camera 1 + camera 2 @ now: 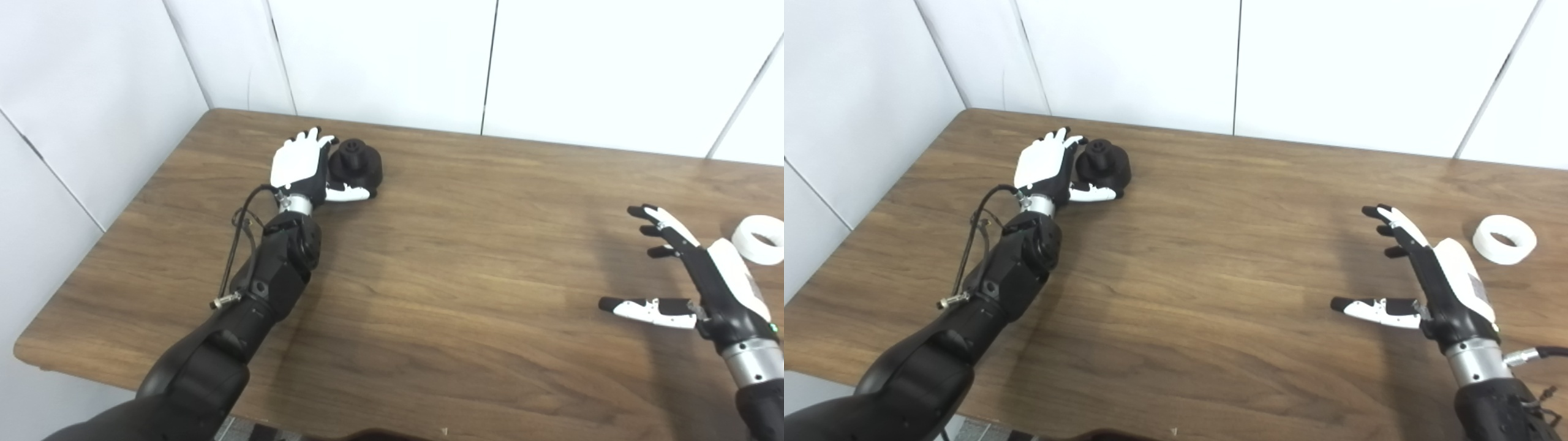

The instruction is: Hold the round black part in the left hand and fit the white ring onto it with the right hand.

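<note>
Robot arms reach over a brown wooden table (429, 257) set against white wall panels. At the far left, the left hand (303, 166) cups a round black part (356, 162) that rests on the table, fingers behind it and thumb in front; whether the grasp is firm, I cannot tell. At the right, the right hand (1424, 275) hovers with fingers spread, holding nothing, near a white ring (1504, 239) lying flat beside it. Closing squarely around the part's body before lifting, leaving its raised knob clear, would likely help the ring fit later.
</note>
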